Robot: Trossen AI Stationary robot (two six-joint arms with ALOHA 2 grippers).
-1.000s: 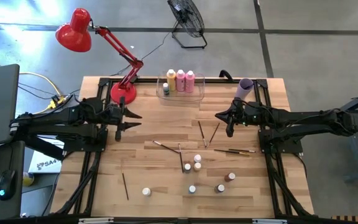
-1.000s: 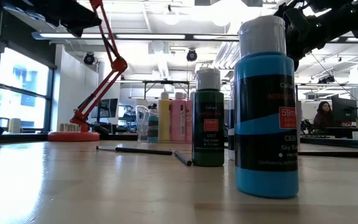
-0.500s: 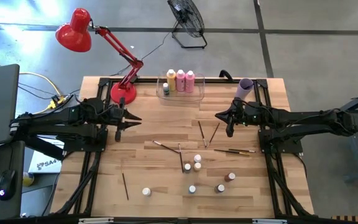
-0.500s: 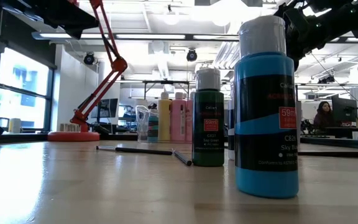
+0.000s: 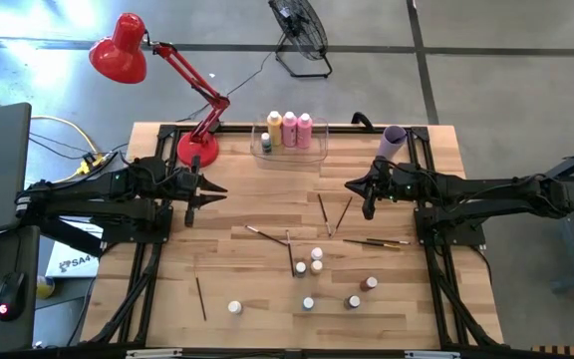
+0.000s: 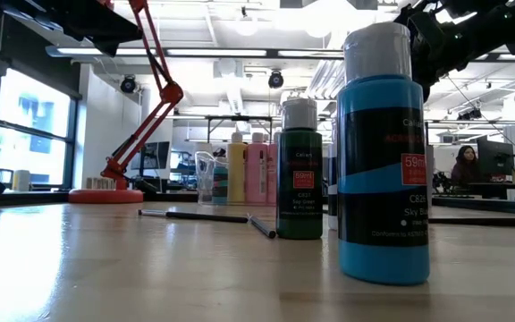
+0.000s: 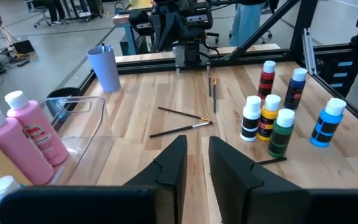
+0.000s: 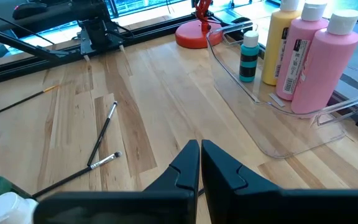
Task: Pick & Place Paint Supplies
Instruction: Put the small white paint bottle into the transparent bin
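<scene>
Several small white-capped paint bottles [image 5: 316,261] stand on the wooden table toward its near edge; in the low view the sky-blue bottle [image 6: 383,170] and the green bottle [image 6: 299,170] stand closest. Thin paintbrushes [image 5: 324,213] lie flat around the table's middle. Tall yellow and pink bottles [image 8: 322,62] and a small teal bottle [image 8: 249,56] stand in the clear bin [image 5: 289,148] at the far edge. My left gripper [image 7: 196,143] hovers at the table's left with a narrow gap between its fingers and nothing in it. My right gripper [image 8: 199,146] hovers at the right, shut and empty.
A lilac cup [image 5: 394,140] stands at the far right, beside the right arm. A red desk lamp's base [image 5: 196,150] sits at the far left corner. Bare wood lies between the two grippers and along the table's left side.
</scene>
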